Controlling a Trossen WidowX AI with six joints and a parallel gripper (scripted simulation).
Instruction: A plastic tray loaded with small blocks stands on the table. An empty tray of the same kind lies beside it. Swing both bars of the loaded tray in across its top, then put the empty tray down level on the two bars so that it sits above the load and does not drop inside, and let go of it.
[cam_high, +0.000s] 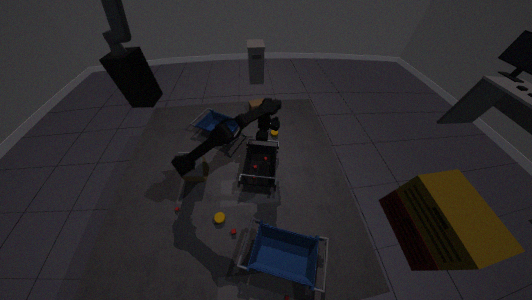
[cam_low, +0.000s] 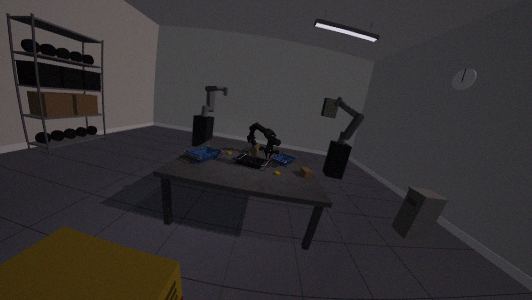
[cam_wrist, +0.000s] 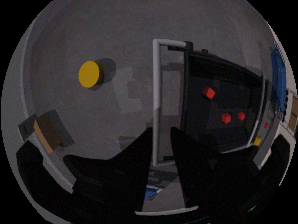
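Grey bar (cam_wrist: 157, 95) — between the pincer's (cam_wrist: 162, 131) fingertips.

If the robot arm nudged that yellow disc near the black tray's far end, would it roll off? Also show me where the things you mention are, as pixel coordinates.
Probably not: the yellow disc (cam_high: 274, 133) (cam_low: 277, 173) (cam_wrist: 90, 74) seems to lie on its flat face, so a nudge would likely make it slide. Its squat, round shape suggests it would hardly tip, though it might turn as it slid.

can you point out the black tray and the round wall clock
black tray (cam_high: 268, 168) (cam_low: 253, 162) (cam_wrist: 202, 111): top, exterior and wrist views, on bare parts of its floor
wall clock (cam_low: 465, 79): exterior view, on its face
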